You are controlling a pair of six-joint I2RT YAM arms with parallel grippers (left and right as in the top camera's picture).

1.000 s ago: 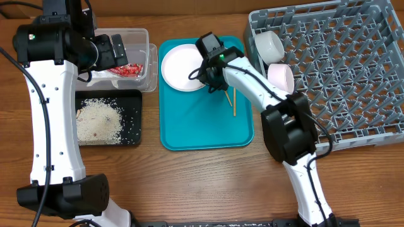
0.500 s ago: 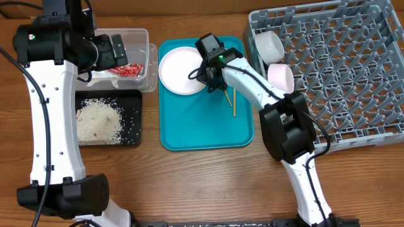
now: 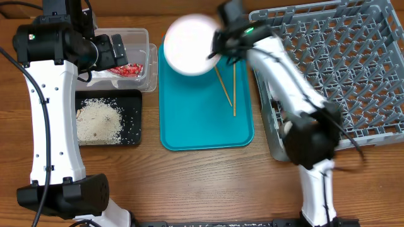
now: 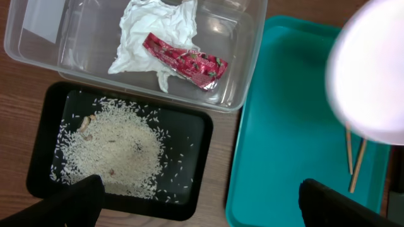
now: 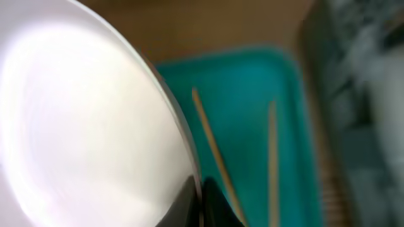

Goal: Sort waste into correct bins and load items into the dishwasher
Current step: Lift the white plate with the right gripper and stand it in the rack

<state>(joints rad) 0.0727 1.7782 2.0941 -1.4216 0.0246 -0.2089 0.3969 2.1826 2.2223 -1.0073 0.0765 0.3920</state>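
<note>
My right gripper is shut on the rim of the large white plate and holds it lifted above the far end of the teal tray; the wrist view shows the plate pinched between my fingers. Two wooden chopsticks lie on the tray. The grey dish rack stands to the right. My left gripper is open and empty above the clear tub, which holds the red wrapper and white napkin. Rice lies in the black tray.
My right arm stretches across the rack's left edge and hides the bowls there. Bare wooden table runs along the front.
My right gripper has lifted the plate off the teal tray and swung up and toward the rack; the arm now crosses the rack's left side. Both chopsticks now show. The left arm has not moved.
</note>
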